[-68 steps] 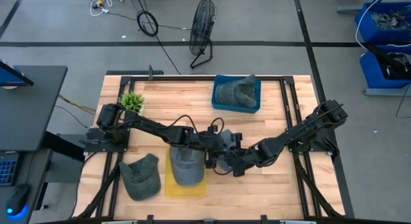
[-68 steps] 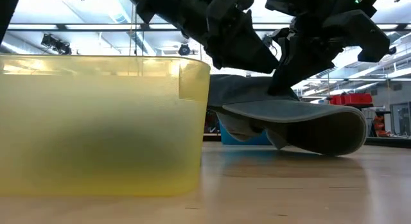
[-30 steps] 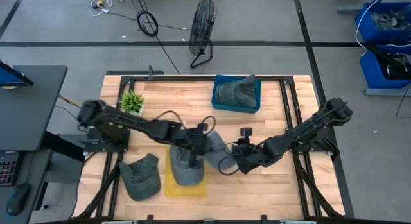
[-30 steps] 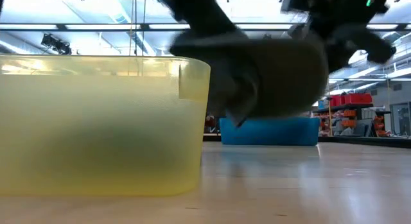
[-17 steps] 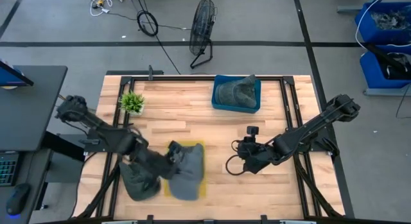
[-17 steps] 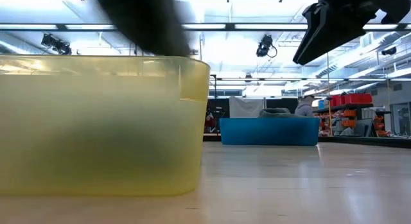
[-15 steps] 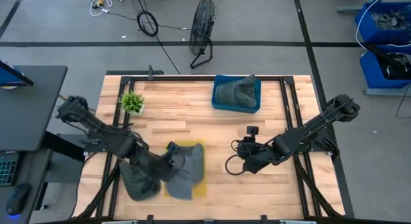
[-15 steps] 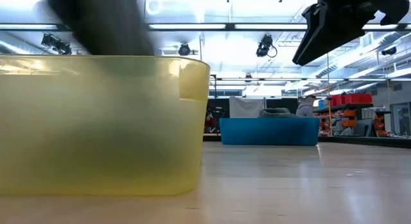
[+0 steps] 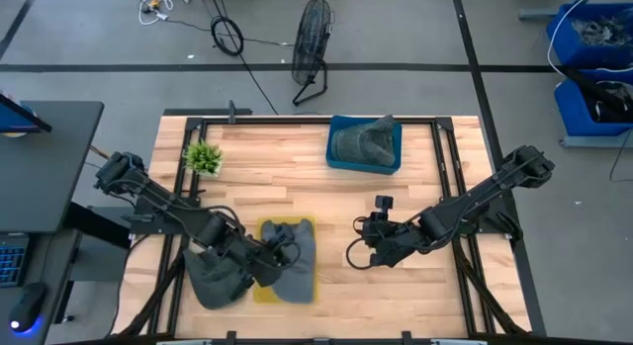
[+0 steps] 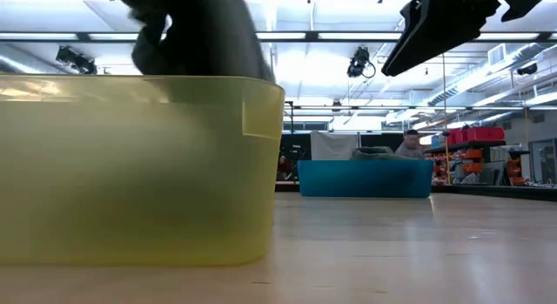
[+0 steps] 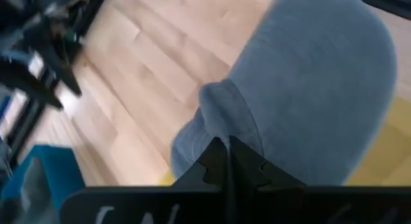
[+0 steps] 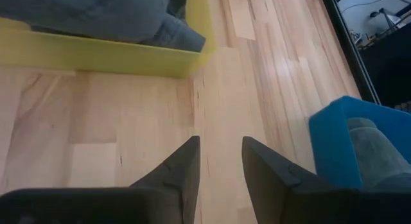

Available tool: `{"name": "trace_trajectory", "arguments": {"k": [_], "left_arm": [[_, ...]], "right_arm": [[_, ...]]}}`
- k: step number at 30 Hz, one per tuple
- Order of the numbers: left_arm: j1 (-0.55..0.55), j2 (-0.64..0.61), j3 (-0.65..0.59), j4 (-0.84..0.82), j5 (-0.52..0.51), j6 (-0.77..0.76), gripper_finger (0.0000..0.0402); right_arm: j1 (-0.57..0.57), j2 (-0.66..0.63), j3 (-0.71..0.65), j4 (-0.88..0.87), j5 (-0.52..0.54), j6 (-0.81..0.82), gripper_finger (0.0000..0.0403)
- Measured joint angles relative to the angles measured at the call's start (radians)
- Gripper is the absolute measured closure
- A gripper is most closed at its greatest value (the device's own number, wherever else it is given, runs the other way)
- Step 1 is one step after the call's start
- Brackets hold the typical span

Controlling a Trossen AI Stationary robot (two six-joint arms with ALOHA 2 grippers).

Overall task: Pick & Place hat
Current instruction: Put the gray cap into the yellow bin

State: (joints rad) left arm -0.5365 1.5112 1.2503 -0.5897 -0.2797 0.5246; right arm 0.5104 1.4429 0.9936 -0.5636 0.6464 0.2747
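A grey-blue hat (image 9: 298,262) hangs over the yellow bin (image 9: 260,289) near the table's front edge, with my left gripper (image 9: 277,254) shut on it. In the low view the hat (image 10: 202,32) shows dark above the bin's rim (image 10: 139,82). Whether its lower part rests in the bin is hidden. My right gripper (image 9: 352,254) stands open above the bare wood to the right of the bin; the right wrist view shows nothing between its fingers (image 12: 183,166). My left gripper pinches a raised fold of cloth (image 11: 221,121) at the edge of the hat's crown between its two shut fingers. The fingers slant down from the table's left side. The rounded crown (image 11: 314,89) hangs beyond the fingertips, over the yellow bin.
A green hat (image 9: 213,279) lies on the table left of the yellow bin, partly under my left arm. A blue bin (image 9: 336,157) holding another hat stands at the far edge. A small green plant (image 9: 203,155) stands at the far left. Bare wood lies between the bins.
My left gripper has swung from the table's middle toward its left and near side with the hat, rolling its wrist as it went. The hat, lifted clear of the table, now hangs over the yellow bin. My right gripper has risen a little and has opened.
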Motion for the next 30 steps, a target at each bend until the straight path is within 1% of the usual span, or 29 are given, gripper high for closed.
{"name": "trace_trajectory", "arguments": {"k": [3,5,12,15,17,20,22,24,26,30], "left_arm": [[0.008,0.003,0.0,-0.023,0.0,-0.109,0.0396],[0.011,0.022,0.001,-0.02,0.001,-0.156,0.0397],[0.005,0.157,0.001,0.005,0.02,-0.147,0.0394],[0.016,0.207,0.001,0.005,-0.009,-0.168,0.0394],[0.028,0.234,0.001,0.014,-0.013,-0.239,0.0391],[0.047,0.257,0.001,0.014,-0.003,-0.389,0.0383],[0.055,0.259,0.001,0.012,0.016,-0.434,0.0378],[0.064,0.259,0.001,0.021,0.023,-0.46,0.0374],[0.07,0.259,0.001,0.025,0.021,-0.502,0.0368],[0.089,0.259,0.001,0.032,0.02,-0.619,0.0349]], "right_arm": [[-0.002,0.0,0.0,0.0,0.0,0.0,0.0284],[-0.003,0.0,0.0,0.0,0.0,0.001,0.0284],[-0.01,0.0,0.0,0.046,-0.001,0.001,0.0284],[-0.015,0.012,0.0,0.129,-0.006,0.004,0.0284],[-0.015,0.029,0.0,0.195,-0.024,-0.016,0.0284],[-0.017,0.073,0.0,0.308,-0.075,-0.098,0.0284],[-0.022,0.112,0.0,0.393,-0.098,-0.148,0.0289],[-0.031,0.154,0.0,0.465,-0.129,-0.188,0.0301],[-0.049,0.204,0.0,0.539,-0.164,-0.213,0.0321],[-0.087,0.292,-0.001,0.633,-0.199,-0.253,0.0384]]}}
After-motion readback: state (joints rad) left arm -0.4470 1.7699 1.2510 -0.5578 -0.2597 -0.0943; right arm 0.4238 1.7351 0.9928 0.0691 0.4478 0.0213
